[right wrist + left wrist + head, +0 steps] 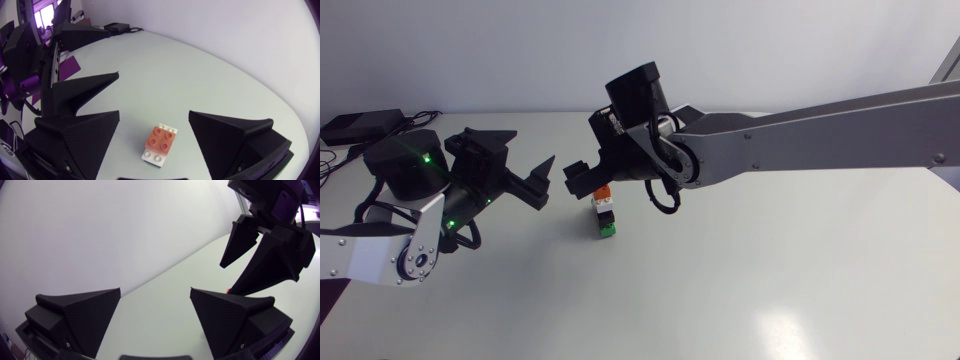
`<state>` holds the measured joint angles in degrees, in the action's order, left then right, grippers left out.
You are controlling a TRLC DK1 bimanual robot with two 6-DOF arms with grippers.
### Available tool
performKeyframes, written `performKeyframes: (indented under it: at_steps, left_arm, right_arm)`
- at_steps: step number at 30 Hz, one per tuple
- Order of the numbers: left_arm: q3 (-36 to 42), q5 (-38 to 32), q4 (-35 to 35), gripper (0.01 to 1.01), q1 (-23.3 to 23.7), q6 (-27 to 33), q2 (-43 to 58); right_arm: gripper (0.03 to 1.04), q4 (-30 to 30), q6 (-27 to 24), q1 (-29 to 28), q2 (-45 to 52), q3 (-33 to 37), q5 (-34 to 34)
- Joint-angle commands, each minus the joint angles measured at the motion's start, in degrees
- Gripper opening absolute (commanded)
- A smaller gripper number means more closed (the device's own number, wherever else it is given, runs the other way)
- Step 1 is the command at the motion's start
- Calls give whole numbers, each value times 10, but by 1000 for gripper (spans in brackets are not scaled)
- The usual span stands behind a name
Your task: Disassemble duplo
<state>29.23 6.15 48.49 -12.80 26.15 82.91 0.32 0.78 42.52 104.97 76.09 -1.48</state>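
Observation:
A short duplo stack (605, 213) stands upright mid-table, with an orange brick (161, 138) on top, a white brick (152, 157) under it and a green one (608, 230) at the bottom. My right gripper (588, 172) hangs open just above the stack and points slantwise, down and to the left. In the right wrist view the stack sits below the gap of the right gripper (154, 115), touching neither finger. My left gripper (533, 147) is open and empty, raised to the left of the stack and pointing toward it. In the left wrist view the left gripper (156, 291) faces the right gripper (226, 279).
A flat black box (360, 125) with cables lies at the table's back left corner. My two grippers are close together over the middle of the table (740, 280). The white tabletop stretches bare to the front and right.

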Motion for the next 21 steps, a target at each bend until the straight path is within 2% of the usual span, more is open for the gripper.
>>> performKeyframes:
  at_steps: [1,10,13,21]
  left_arm:
    - [17,-3,10,982,5,14,13]
    - [21,-9,13,982,6,15,19]
    - [21,-10,15,982,8,14,20]
    - [21,-11,18,982,9,12,23]
  right_arm:
    - [997,-7,26,-7,9,6,3]
    - [997,-27,40,-21,38,12,-31]
    - [997,-53,40,-21,53,28,-45]
    - [997,-72,40,-24,90,49,-47]
